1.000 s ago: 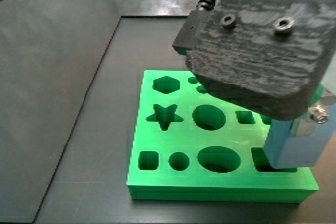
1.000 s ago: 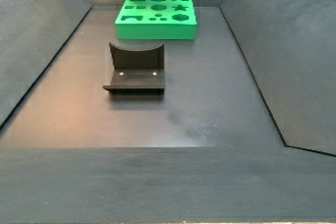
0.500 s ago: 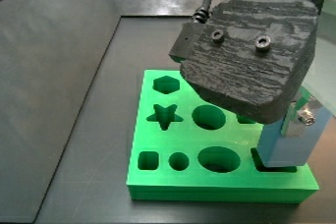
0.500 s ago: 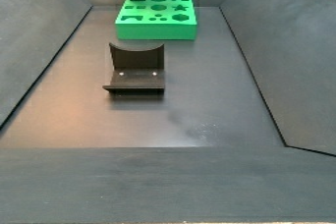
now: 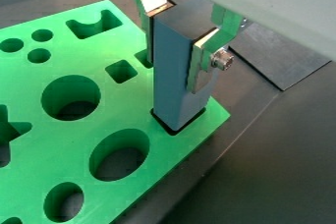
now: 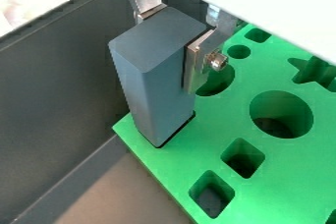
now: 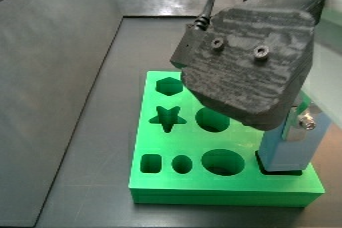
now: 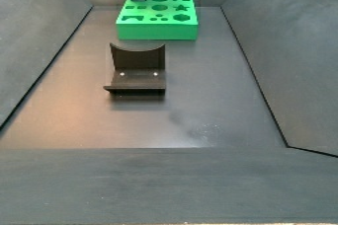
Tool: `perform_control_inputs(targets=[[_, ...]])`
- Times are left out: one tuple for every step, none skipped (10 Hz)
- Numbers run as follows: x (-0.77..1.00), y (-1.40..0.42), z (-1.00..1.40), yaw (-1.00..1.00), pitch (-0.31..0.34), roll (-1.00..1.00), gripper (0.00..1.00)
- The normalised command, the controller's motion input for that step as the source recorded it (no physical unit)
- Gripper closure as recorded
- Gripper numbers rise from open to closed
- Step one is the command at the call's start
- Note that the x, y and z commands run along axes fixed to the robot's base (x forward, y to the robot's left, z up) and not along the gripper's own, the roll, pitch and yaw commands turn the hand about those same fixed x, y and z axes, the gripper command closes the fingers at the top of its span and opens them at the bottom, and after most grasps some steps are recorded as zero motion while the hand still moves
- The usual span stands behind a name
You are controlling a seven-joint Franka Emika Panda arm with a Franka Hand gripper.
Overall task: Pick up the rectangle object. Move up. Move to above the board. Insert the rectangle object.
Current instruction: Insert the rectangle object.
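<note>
Rectangle object [image 5: 178,76], clamped in the gripper [image 5: 184,31], has sunk lower into the board's [image 5: 79,140] corner hole, so insertion is underway.

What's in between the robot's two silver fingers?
The rectangle object, a tall light-blue block. Both wrist views show the gripper holding it by its sides, its bottom end sitting in a square hole at a corner of the green board.

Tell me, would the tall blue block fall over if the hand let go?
Probably not. The rectangle object stands upright with its bottom already in a corner hole of the board. The hand grips it near the top. It looks stiff and smooth, so possibly slippery.
</note>
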Motion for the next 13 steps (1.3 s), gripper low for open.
perform_control_inputs(targets=[[0.0, 0.0, -0.18, -0.07, 0.0, 0.01, 1.0], [0.0, 0.0, -0.19, -0.08, 0.0, 0.02, 1.0], [0.0, 0.0, -0.19, -0.09, 0.0, 0.01, 1.0], [0.0, 0.0, -0.17, -0.09, 0.0, 0.04, 1.0], [0.0, -0.09, -0.29, -0.06, 0.0, 0.22, 1.0], [0.0, -0.25, -0.39, -0.02, 0.0, 0.43, 1.0], [0.0, -0.33, -0.4, -0.04, 0.0, 0.49, 1.0], [0.04, -0.32, -0.45, -0.06, 0.007, 0.46, 1.0], [0.14, -0.32, -0.53, -0.09, 0.013, 0.42, 1.0], [0.19, -0.36, -0.6, -0.09, 0.01, 0.38, 1.0], [0.18, -0.05, -0.16, -0.14, 0.046, 0.09, 1.0], [0.0, 0.0, 0.0, 0.0, 0.016, 0.0, 1.0], [0.0, 0.0, 0.0, 0.0, 0.0, 0.0, 1.0]])
